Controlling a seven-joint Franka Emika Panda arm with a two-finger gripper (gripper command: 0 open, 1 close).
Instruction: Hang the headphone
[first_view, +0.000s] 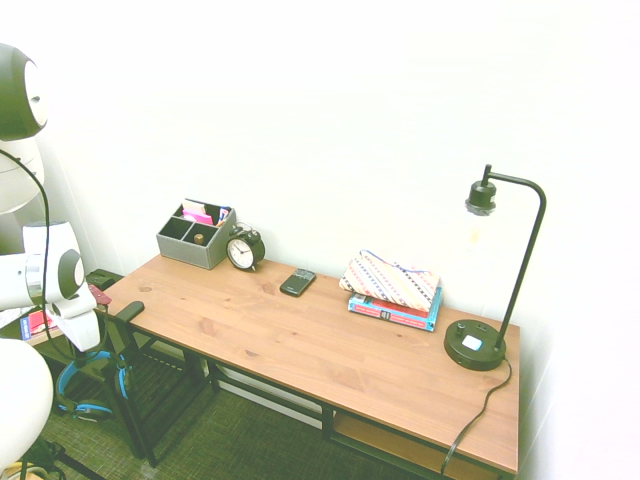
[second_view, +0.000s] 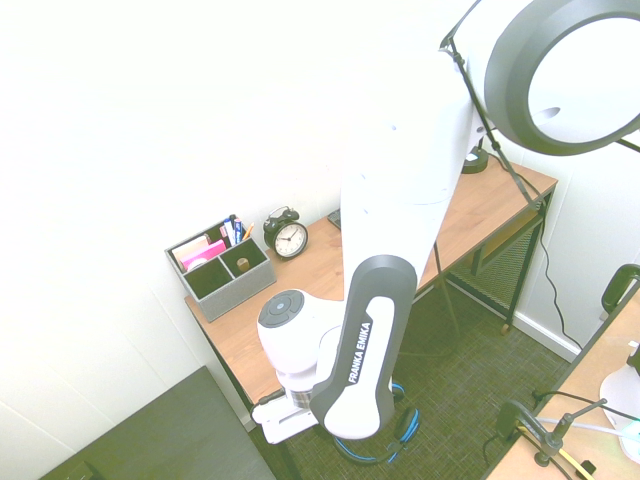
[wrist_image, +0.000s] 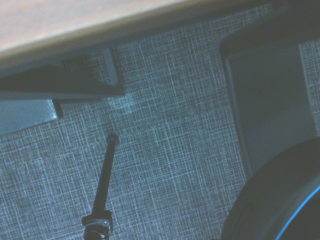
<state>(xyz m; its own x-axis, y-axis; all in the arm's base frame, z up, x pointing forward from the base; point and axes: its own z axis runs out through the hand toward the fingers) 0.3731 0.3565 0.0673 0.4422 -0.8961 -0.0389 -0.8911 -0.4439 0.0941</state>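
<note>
1. A wooden-topped desk (first_view: 290, 330) with a dark frame is set against a plain white wall (first_view: 270, 100).
2. The floor (second_view: 450, 340) is covered in dark, woven-look carpet.
3. The whole room is brightly lit.

Wooden desk (first_view: 300, 338), black lamp (first_view: 472, 345), alarm clock (first_view: 245, 249), grey organizer (first_view: 195, 240)

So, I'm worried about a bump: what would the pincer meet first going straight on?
Probably the carpet beside the desk, touched first by the headphone it seems to hold; depth is unclear.
</note>
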